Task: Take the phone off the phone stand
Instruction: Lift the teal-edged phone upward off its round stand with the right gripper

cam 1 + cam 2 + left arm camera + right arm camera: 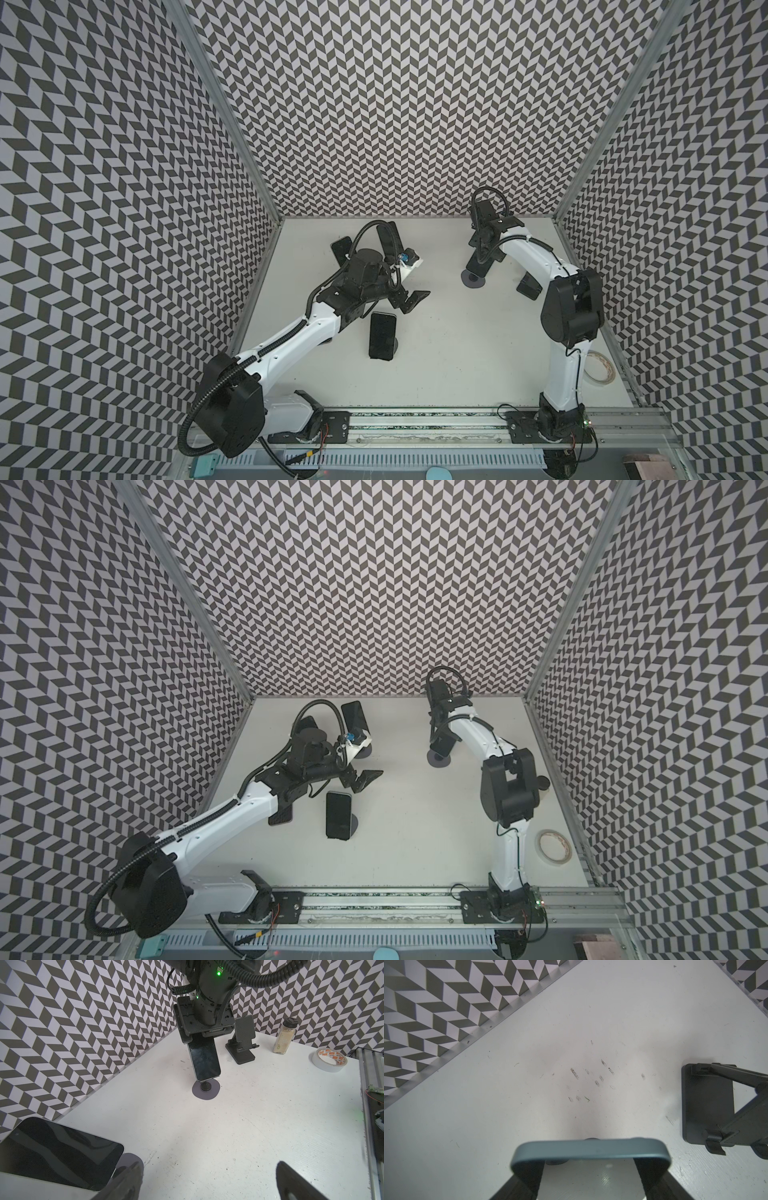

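At the back right, a dark phone (pixel 204 1061) stands tilted over a phone stand with a round grey base (pixel 205 1090). Both top views show that base (pixel 473 280) (pixel 439 758). My right gripper (pixel 200 1038) comes down on the phone's upper end and is shut on it. In the right wrist view the phone's blue-grey edge (pixel 589 1152) spans between both fingers (pixel 529 1169). Whether the phone still rests on the stand's post I cannot tell. My left gripper (pixel 120 302) (pixel 207 1188) hovers open and empty at the left.
Another phone on a round-based stand (pixel 382 340) sits mid-table, right beside the left gripper. Two more phones (pixel 388 241) (pixel 341 247) stand back left. An empty black folding stand (pixel 243 1043), a spice jar (pixel 285 1035) and a tape roll (pixel 329 1059) are on the right side.
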